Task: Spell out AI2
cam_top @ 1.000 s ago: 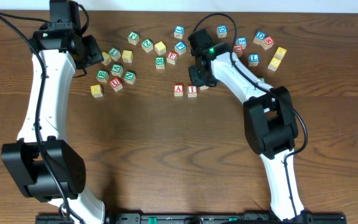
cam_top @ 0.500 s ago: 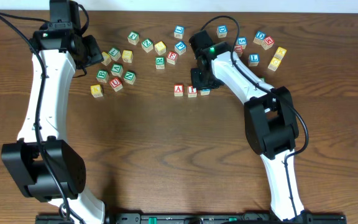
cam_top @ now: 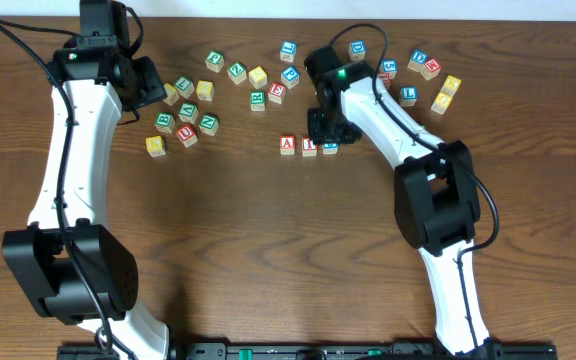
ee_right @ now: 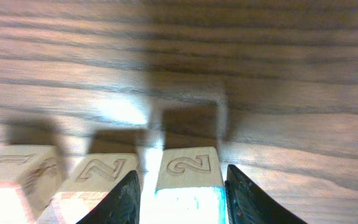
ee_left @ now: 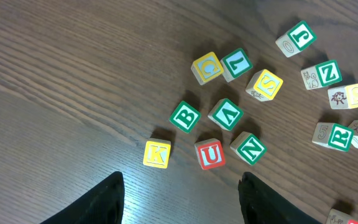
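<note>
The right fingers (ee_right: 124, 198) are opening around the 2 block (ee_right: 188, 180), one black finger on each flank. A numeral 2 is carved in the block's pale wooden side, and the face below it is bright blue. The block sits level with two neighbours to its left in the wrist view. It is just beside the nearer one.

From overhead, these three blocks form a short row near the middle of the dark wooden surface (cam_top: 248, 230). The red A block (cam_top: 288, 143) comes first, then the red I block (cam_top: 309, 146), then the blue 2 block (cam_top: 330, 147) at the row's end. The white right arm (cam_top: 383, 118) reaches over that end of the row and partly covers it.

The left fingers (ee_left: 104, 199) are spread wide with nothing between them, above bare wood. Near them lie the yellow K block (ee_left: 156, 154), the red U block (ee_left: 210, 154), the green N block (ee_left: 249, 148) and the green B block (ee_left: 184, 116), all apart from the fingers. The left arm (cam_top: 68, 150) stretches towards the far left of the surface, well away from the row. Other letter blocks (cam_top: 258, 76) are scattered along the far side.
</note>
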Robot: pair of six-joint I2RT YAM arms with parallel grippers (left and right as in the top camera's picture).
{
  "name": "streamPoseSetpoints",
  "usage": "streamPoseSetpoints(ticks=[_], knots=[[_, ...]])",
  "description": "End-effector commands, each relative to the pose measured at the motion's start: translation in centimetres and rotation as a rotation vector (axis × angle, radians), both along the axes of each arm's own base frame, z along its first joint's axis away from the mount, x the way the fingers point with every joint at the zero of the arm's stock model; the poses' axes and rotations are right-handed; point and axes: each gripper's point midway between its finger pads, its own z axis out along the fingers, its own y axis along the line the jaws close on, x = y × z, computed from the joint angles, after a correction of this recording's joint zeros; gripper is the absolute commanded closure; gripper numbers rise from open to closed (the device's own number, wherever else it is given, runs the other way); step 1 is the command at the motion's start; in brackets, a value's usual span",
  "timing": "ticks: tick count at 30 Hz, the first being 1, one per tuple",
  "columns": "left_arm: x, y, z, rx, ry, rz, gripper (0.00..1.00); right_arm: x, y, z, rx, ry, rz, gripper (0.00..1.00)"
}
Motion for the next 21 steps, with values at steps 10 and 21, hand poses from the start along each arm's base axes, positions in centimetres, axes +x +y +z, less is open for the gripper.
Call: streamPoseSetpoints(ticks=[10, 21], knots=[[-0.6, 0.2, 0.9, 0.005, -0.009, 0.010, 0.41, 2.7, -2.0, 5.6, 0.016, -0.068, -0.039, 0.60], [-3.2, -4.2, 0.5, -0.121, 0.080, -0.093, 0.43, -0.3, -7.5, 10.2, -0.024, 0.042, 0.015, 0.62]])
